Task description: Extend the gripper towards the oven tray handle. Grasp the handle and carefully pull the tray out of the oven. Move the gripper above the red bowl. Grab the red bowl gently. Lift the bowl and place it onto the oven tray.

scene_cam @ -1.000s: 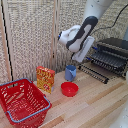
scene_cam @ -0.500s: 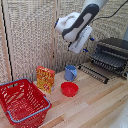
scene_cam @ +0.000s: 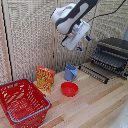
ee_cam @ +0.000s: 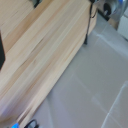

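Note:
My gripper (scene_cam: 83,43) hangs high in the air, open and empty, on the white arm. It is above and behind the blue cup, well above the red bowl (scene_cam: 69,89). The red bowl sits on the wooden table, in front of the cup. The black oven (scene_cam: 113,54) stands at the exterior view's right. Its dark barred tray (scene_cam: 95,71) sticks out of the front towards the bowl. The wrist view is blurred and shows only tabletop and floor; the bowl, tray and oven do not show in it.
A blue cup (scene_cam: 71,73) stands just behind the bowl. An orange box (scene_cam: 45,79) stands at its left. A large red mesh basket (scene_cam: 22,102) sits at the front left. A slatted wall runs behind. The table's edge (ee_cam: 75,55) drops to grey floor.
The gripper has lifted up and away from the tray's front edge and turned. The bowl, tray and cup have not moved.

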